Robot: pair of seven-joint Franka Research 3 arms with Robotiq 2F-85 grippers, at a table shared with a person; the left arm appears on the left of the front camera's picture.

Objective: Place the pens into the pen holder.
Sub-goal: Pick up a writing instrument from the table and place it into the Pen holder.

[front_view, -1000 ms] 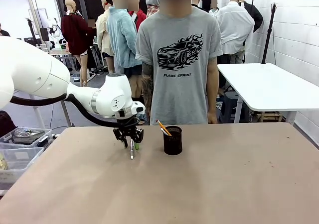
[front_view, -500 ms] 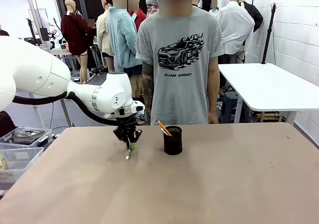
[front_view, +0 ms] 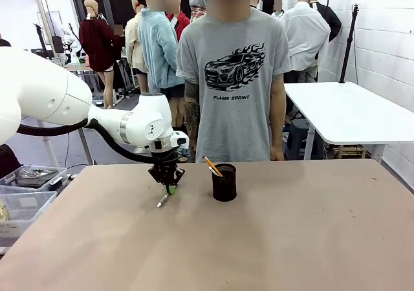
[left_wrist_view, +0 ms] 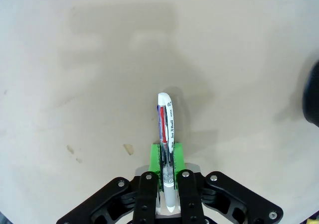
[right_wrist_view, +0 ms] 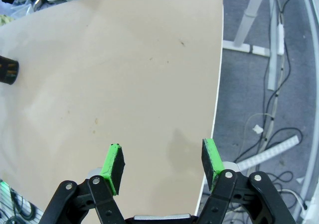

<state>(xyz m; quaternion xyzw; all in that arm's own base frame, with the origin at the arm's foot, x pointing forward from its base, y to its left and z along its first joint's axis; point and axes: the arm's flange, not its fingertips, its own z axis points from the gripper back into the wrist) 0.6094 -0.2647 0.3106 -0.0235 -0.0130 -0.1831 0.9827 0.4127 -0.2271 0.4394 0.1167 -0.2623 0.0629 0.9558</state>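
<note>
- Beige and bare for the most part, the surface (front_view: 291, 239) runs from the robot's side across to a person (front_view: 233, 77) in a grey printed T-shirt standing at the far edge.
- Left jaws (left_wrist_view: 166, 160): closed narrow on the silver-white pen (left_wrist_view: 166, 134), green pads pressed to either side of its barrel. In the left wrist view the pen runs forward out of the grip, its rounded end ahead and red and blue inner tubes showing through the clear body.
- In the front view the same pen (front_view: 163, 200) hangs slanted below the left jaws (front_view: 169, 189), lower end down and to the left. It looks lifted just clear of the surface, though the tip may be touching — I cannot tell.
- Right jaws (right_wrist_view: 163, 163): spread wide, nothing between the pads, held over the surface near its edge, with floor and cables beyond.
- Pen holder (front_view: 224, 182): the black mesh cup stands upright just to the right of the left jaws, near the far edge. The yellow-orange pencil (front_view: 213, 166) already leans out of it.
- Step in hand, as I judge it: the second pen is picked and ready to carry — one of two is home.
- The next move calls for raising the pen above the rim, shifting right over the cup's mouth, tipping the pen closer to upright and releasing it clear of the leaning pencil.
</note>
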